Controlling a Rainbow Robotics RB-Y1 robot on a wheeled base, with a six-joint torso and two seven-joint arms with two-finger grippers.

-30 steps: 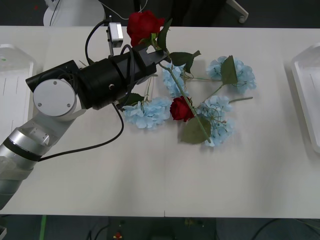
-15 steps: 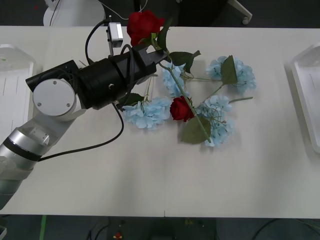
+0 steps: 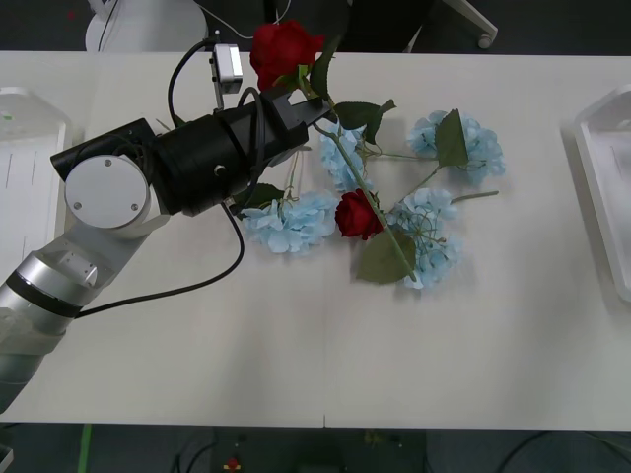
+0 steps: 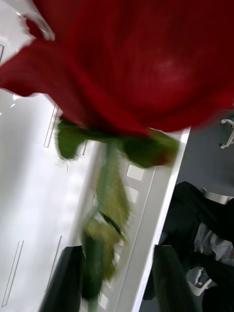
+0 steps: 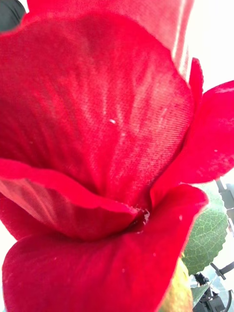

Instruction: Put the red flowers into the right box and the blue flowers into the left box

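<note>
In the front view my left tool (image 3: 301,99) pinches a red rose (image 3: 284,49) by its stem at the table's (image 3: 296,335) 12 o'clock side, above the blue flowers (image 3: 434,187) and another rose (image 3: 357,215). In the right wrist view my right tool (image 4: 117,278) is spread around a rose stem (image 4: 109,195) over a white tray (image 4: 29,195). In the left wrist view, red petals (image 5: 97,146) sit close up.

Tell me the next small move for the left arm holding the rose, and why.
Probably hold it still, for the right gripper to come and take it. The left gripper, jaws shut on the stem, holds a red rose near the table's far edge, while the right box sits at the far right, and blue flowers lie between them. The right gripper is above a white tray.
</note>
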